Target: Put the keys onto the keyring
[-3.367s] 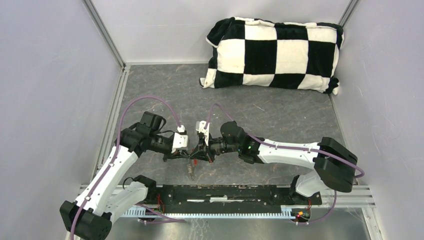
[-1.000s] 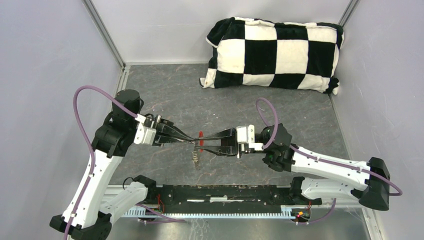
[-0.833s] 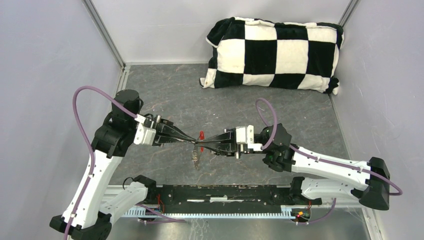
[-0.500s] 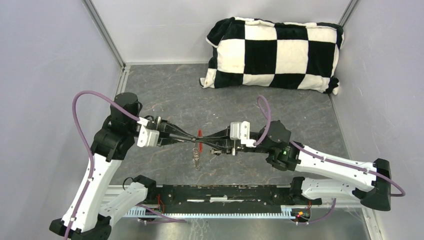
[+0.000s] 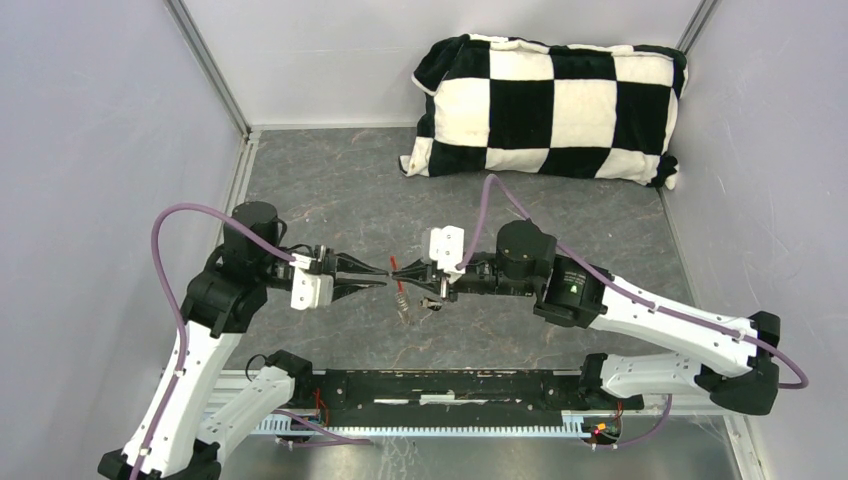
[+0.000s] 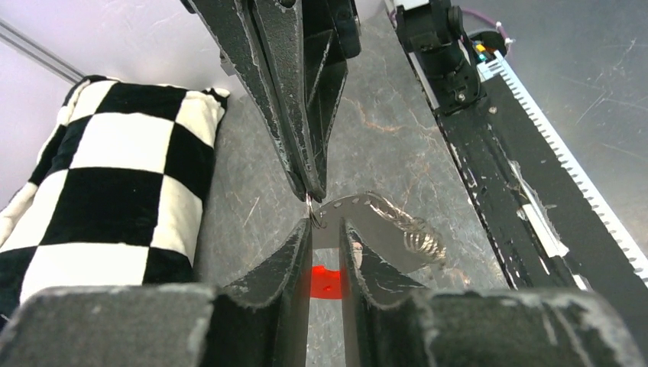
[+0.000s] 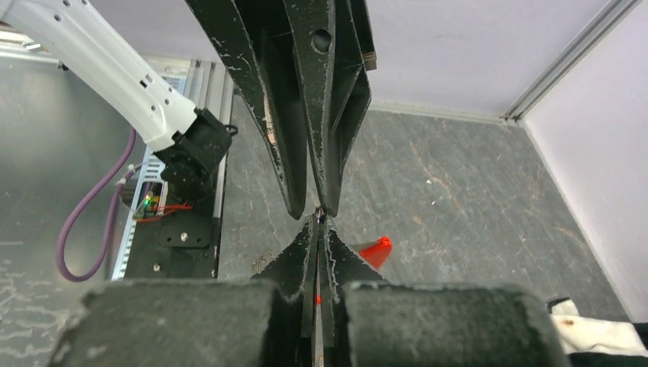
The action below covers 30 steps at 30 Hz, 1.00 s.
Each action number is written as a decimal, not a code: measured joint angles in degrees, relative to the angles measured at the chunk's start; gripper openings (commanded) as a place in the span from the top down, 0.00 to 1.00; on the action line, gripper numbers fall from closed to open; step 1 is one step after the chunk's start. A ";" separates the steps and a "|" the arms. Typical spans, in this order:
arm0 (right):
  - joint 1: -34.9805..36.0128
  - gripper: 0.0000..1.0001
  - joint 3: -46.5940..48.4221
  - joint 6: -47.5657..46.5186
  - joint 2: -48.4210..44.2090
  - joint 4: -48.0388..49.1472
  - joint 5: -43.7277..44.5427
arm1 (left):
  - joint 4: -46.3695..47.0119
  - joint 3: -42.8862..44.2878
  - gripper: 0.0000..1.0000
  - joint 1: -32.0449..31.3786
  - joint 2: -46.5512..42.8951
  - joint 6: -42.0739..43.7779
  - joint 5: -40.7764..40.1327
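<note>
Keyring (image 5: 402, 298) is hanging just beneath the right gripper (image 5: 404, 273), whose fingers are pinching one thin silver ring at their very tips. The red fob (image 5: 396, 265) is sticking out beside those tips, on their back and front sides. The left gripper (image 5: 383, 277) is pointing tip to tip at the right one, almost touching it, its fingers (image 6: 294, 260) standing slightly parted (grey tabletop (image 6: 382, 145) and the fob are showing through the gap). Keys are proving too small to pick out among the dangling metal.
</note>
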 measured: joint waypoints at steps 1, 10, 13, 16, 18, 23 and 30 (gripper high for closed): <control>0.00 1.00 0.76 -0.09 0.44 -1.31 0.00 | -1.09 0.00 0.76 0.00 0.15 1.14 -0.28; 0.00 1.00 5.77 -0.63 4.31 -9.18 -1.01 | -5.16 0.00 0.80 0.00 1.38 5.25 -1.73; 0.00 1.00 6.49 -0.70 4.70 -10.21 -1.18 | -5.66 0.00 0.80 -0.02 1.38 5.33 -1.70; 0.00 1.00 6.88 -0.83 4.90 -10.49 -1.31 | -5.66 -0.04 0.80 -0.11 1.36 5.31 -1.68; 0.00 1.00 6.88 -0.85 4.90 -10.45 -1.44 | -5.68 -0.24 0.81 -0.11 1.29 5.31 -1.64; 0.00 1.00 3.08 -0.09 3.19 -5.25 -2.40 | -5.84 -0.37 0.88 -0.11 1.27 5.25 -1.29; 0.00 1.00 -6.08 2.73 -0.48 7.08 -2.97 | -5.90 -0.37 0.85 -0.15 2.10 3.61 0.00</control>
